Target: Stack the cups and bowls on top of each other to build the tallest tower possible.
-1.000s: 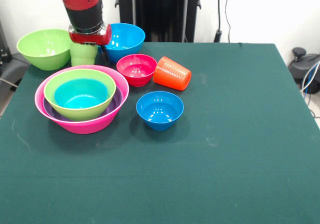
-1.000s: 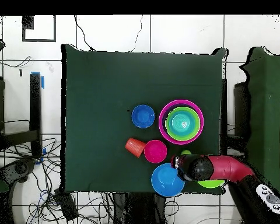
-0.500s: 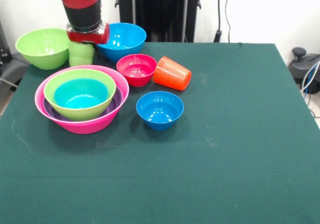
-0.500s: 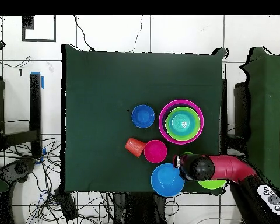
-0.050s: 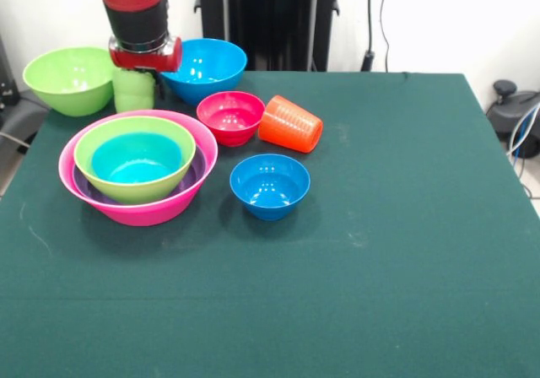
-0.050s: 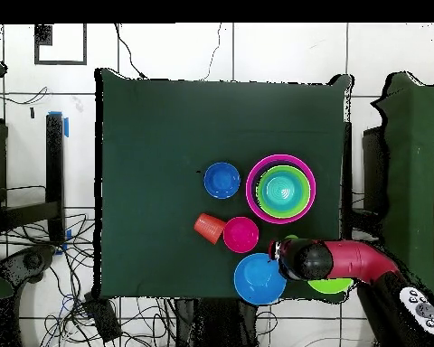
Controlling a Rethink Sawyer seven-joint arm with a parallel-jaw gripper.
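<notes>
While you look across the green worktop [image 5: 405, 251], you see the red and black arm [image 5: 135, 7] coming down at the far left corner, and its tool [image 5: 142, 67] sits right on top of the short green cup [image 5: 132, 91]. You cannot tell how far the tool is open, because its red collar hides the tips; the cup is directly under it, beside the big blue bowl [image 5: 205, 66], and whether the cup touches the cloth is unclear.

Nearer you on the left stands the nest: the huge pink bowl [image 5: 152, 212] holds the purple bowl [image 5: 192, 171], which holds a green bowl [image 5: 126, 188], which holds the teal bowl [image 5: 135, 160]. The second green bowl [image 5: 67, 78] sits alone at the far left edge, partly off the worktop's corner in the overhead view.

Just right of the nest you have the small red bowl [image 5: 229, 115] and, in front of it, the small blue bowl [image 5: 269, 184], both upright and apart. The ribbed orange cup [image 5: 289, 124] lies on its side just beside the red bowl.

From above, the arm [image 6: 343, 260] covers most of the lone green bowl [image 6: 327, 286].
</notes>
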